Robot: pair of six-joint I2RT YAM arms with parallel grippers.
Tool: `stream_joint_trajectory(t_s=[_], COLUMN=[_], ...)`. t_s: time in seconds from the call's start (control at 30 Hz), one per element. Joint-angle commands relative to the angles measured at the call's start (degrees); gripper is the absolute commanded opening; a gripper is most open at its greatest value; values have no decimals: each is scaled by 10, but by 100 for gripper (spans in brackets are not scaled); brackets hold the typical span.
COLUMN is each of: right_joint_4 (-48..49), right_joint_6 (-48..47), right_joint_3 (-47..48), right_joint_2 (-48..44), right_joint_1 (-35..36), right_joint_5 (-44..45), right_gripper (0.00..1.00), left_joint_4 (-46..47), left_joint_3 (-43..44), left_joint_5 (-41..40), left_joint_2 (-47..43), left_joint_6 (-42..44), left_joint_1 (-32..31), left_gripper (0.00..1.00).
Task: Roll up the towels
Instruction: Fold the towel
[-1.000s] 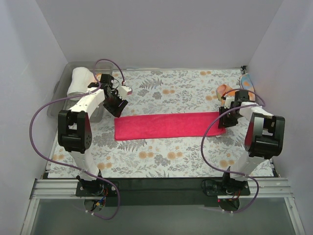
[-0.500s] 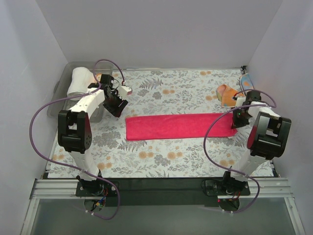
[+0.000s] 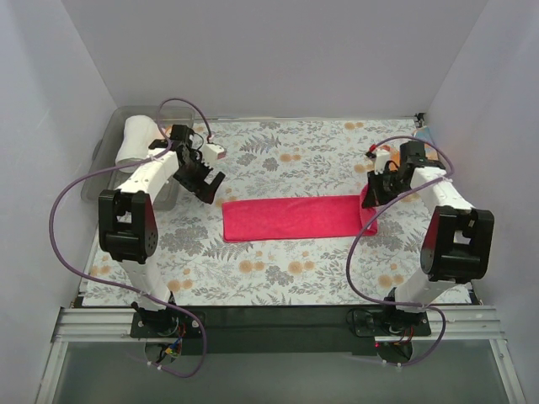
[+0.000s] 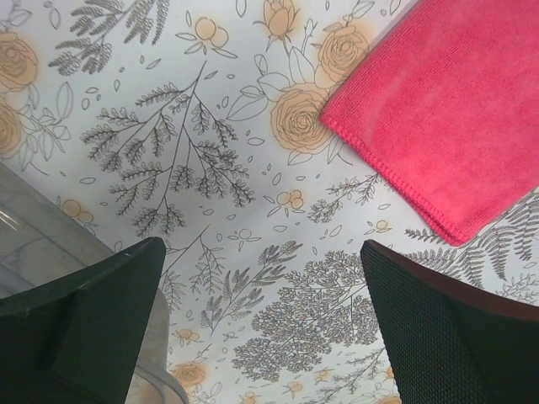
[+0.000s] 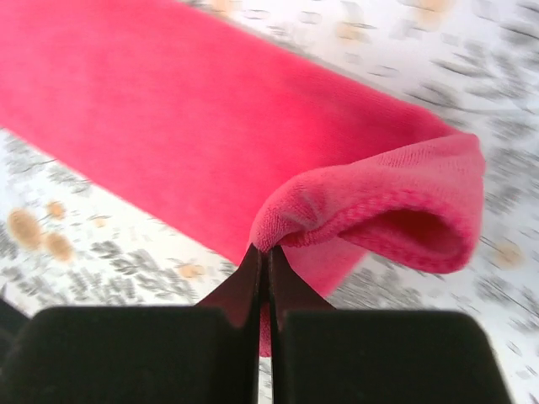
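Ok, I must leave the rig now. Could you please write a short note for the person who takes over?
Left hand: open, hovering over the floral cover beside the left end of the magenta towel, touching nothing.
Right hand: shut on the towel's right end, which is lifted and curled over the strip.
Done: only the first curl at the right end.
Left: roll the rest of the strip, which lies flat, toward its left end.
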Motion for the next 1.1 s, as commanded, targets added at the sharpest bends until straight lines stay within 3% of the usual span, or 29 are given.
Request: stream_joint_trajectory(t_s=[0.0,0.3,1.07], right_joint_4=[1,71,103], right_joint_6=[19,64,127], right_joint_3=[-24,-64,-22], right_joint_2=[-6,31,92], right_joint_1=[54,123,157], right_joint_5=[-72,-84,-103], right_gripper=[1,1,1], left_joint_4=[-14,-24,-19], left_joint_3=[35,40,26], left_joint_5=[33,26,20], left_joint_2=[-11,-11,-17], left_joint_6=[-17,-14,-14], left_joint_1=[9,12,13], left_gripper=[98,98,98])
